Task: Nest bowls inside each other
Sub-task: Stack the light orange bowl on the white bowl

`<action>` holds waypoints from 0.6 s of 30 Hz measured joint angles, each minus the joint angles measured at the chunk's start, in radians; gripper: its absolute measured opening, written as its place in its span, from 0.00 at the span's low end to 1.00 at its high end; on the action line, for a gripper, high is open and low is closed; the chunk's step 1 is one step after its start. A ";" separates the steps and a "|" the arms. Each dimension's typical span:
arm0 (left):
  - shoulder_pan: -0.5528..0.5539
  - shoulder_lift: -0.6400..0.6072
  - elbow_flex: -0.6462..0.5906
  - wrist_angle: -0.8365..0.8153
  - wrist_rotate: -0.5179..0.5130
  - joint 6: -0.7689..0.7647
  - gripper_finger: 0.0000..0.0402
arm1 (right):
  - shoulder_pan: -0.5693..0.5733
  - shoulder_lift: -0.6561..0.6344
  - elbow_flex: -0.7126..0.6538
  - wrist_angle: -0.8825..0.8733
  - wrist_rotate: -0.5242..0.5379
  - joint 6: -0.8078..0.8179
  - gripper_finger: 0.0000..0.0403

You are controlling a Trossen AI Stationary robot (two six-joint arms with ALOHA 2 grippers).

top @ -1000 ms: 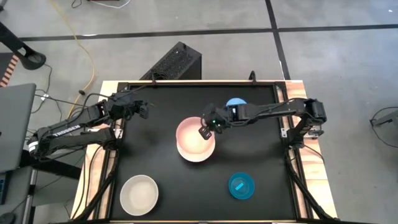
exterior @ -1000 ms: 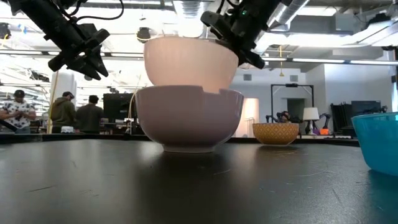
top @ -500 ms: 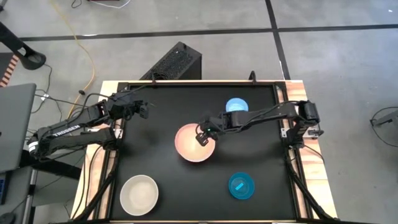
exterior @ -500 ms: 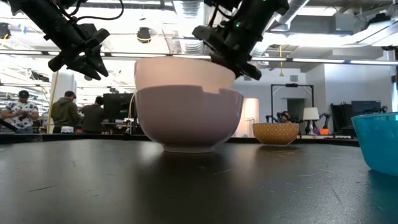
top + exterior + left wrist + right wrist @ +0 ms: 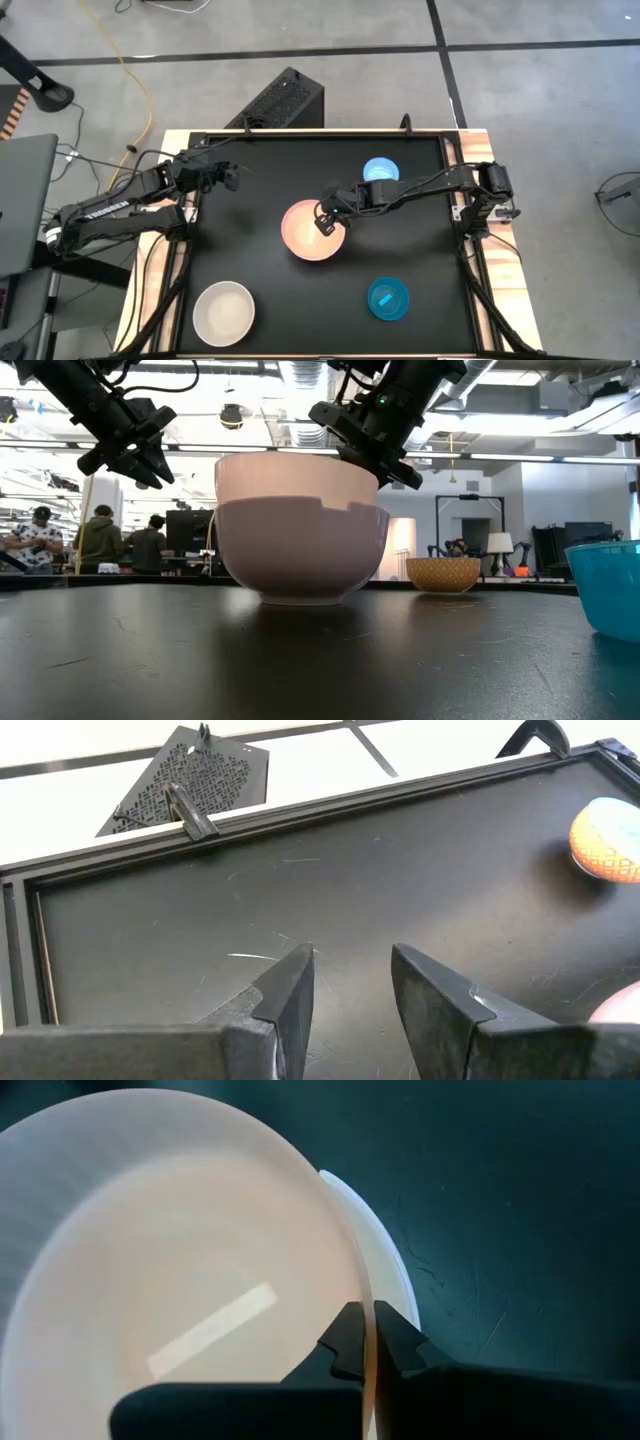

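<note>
A pale pink bowl (image 5: 311,232) sits upright inside a larger white bowl (image 5: 300,555) at the middle of the black table; the pink rim (image 5: 290,460) stands above the white one. My right gripper (image 5: 322,222) is shut on the pink bowl's rim. A second white bowl (image 5: 223,312) stands near the front left, a teal-blue bowl (image 5: 388,299) near the front right, and a light blue bowl (image 5: 380,169) at the far right. My left gripper (image 5: 232,178) hangs open over the far left, nothing between its fingers (image 5: 290,995). My right gripper pinches the pink bowl's rim (image 5: 362,1295) on the side toward the table's right, one finger (image 5: 345,1342) inside the bowl and one outside. The fingers slant down from the table's right. The bowl stands upright, resting inside the white bowl (image 5: 398,1275).
A raised frame (image 5: 300,133) runs round the black table. A black perforated box (image 5: 280,100) lies on the floor beyond the far edge. People stand in the room behind, seen in the low view. Bare table lies between the bowls.
My right gripper has gone down and slightly toward the table's left and near edge with the pink bowl. The bowl, held above the white bowl a second ago, has sunk into it and stays upright. The left arm has kept still.
</note>
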 joint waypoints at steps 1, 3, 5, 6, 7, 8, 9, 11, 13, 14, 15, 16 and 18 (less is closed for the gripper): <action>0.000 0.000 0.000 0.000 0.000 0.000 0.31 | 0.003 0.000 0.000 0.000 0.005 0.000 0.04; 0.000 0.000 0.000 0.000 0.000 0.000 0.31 | 0.003 0.000 0.000 -0.001 0.008 0.000 0.07; 0.000 0.000 0.000 0.000 0.000 0.000 0.31 | 0.003 0.000 0.000 -0.007 0.001 0.001 0.10; 0.000 0.000 0.000 0.000 0.000 0.000 0.31 | 0.003 0.000 0.000 -0.011 -0.001 0.004 0.12; 0.000 0.000 0.000 0.000 0.000 0.000 0.31 | 0.003 0.000 0.000 -0.015 -0.001 0.012 0.13; 0.000 0.000 0.000 0.000 0.000 0.000 0.31 | 0.003 0.000 0.000 -0.019 -0.002 0.018 0.15; 0.000 0.000 0.000 0.000 0.000 0.000 0.31 | 0.003 0.000 0.000 -0.022 -0.004 0.021 0.16; 0.000 0.000 0.000 0.000 0.000 0.000 0.31 | 0.003 0.000 0.000 -0.029 -0.005 0.023 0.19; 0.000 0.000 0.000 0.000 0.000 0.000 0.31 | 0.003 0.000 0.000 -0.036 -0.012 0.024 0.21; 0.000 0.000 0.000 0.000 0.000 0.000 0.31 | 0.002 0.000 0.000 -0.039 -0.016 0.024 0.23; 0.000 0.000 0.000 0.000 0.000 0.000 0.31 | 0.002 0.000 0.000 -0.041 -0.018 0.025 0.24; 0.000 0.000 0.000 0.000 0.000 0.001 0.31 | 0.002 0.000 0.000 -0.041 -0.018 0.025 0.26; 0.000 0.000 0.000 0.000 0.001 0.005 0.31 | 0.002 -0.003 0.000 -0.039 -0.018 0.024 0.29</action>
